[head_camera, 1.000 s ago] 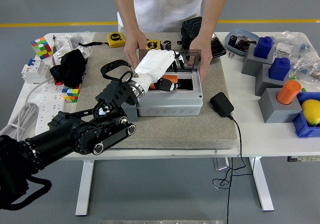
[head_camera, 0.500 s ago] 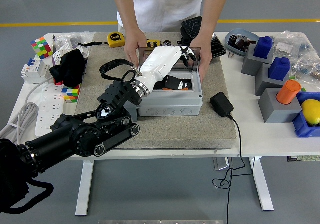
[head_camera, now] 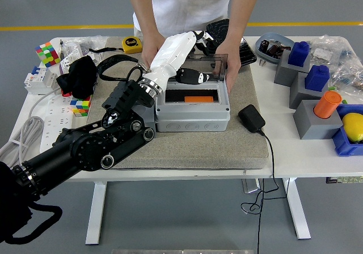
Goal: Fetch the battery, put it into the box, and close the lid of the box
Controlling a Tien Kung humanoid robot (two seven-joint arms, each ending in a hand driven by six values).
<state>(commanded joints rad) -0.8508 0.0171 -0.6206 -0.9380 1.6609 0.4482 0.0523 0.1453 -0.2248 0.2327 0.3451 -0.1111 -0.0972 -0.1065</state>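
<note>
Left hand (head_camera: 190,58), white-shelled on its black arm, hovers above the grey box (head_camera: 193,104), fingers loosely spread and holding nothing, thumb hanging over the opening. A second ago that hand was down inside the box with the orange battery (head_camera: 198,99) under its fingers; now the battery lies alone on the box floor, released, and the hand has risen toward the smoky transparent lid (head_camera: 211,67), which stands upright along the box's far edge. Behind the box a person steadies it with one hand (head_camera: 232,72) at its right end and the other (head_camera: 148,60) at its left. Placement looks complete; what remains, by this reading, is swinging the lid down. The robot's right hand is out of view.
</note>
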